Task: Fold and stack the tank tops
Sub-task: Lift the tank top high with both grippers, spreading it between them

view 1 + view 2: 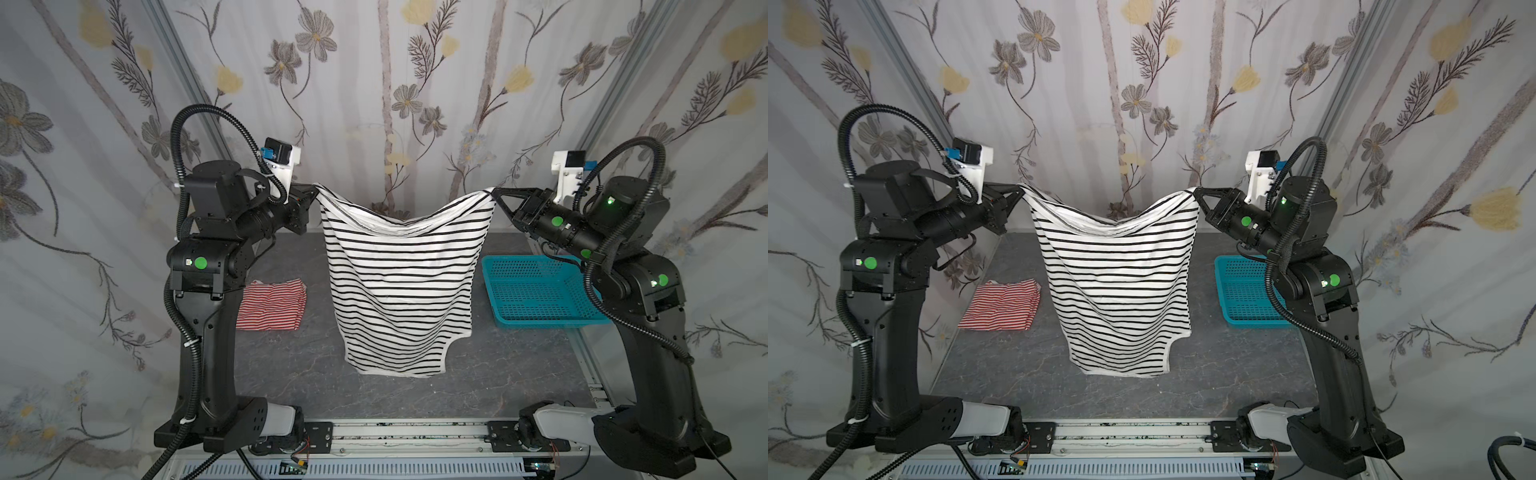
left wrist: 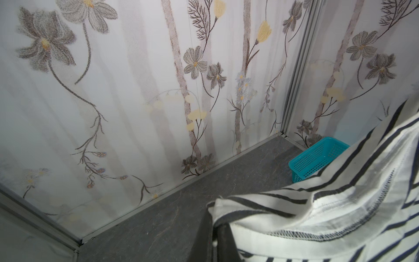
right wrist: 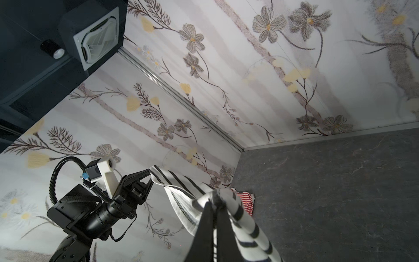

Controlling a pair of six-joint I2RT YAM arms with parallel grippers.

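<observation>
Caught the left arm reared upright from its base, elbow bent, forearm pushed level toward the middle; matched it against the right arm, same height, wrist tipped slightly down and inward; spotted the left gripper (image 1: 314, 192) pinched fully shut on one top corner of the black-and-white tank top (image 1: 399, 291); spotted the right gripper (image 1: 495, 191) clamped just as tight on the opposite corner; confirmed both grips in both top views and in the wrist views; saw the cloth strung between them, sagging in the middle, hanging down over the table (image 1: 291, 374); could not tell whether its lower edge touched; noted the red-and-white tank top (image 1: 272, 305) lying flat and roughly folded on the table, left of the hanging one and apart from it; noted the turquoise basket (image 1: 536, 291) on the table at the right, mesh floor in plain sight.
</observation>
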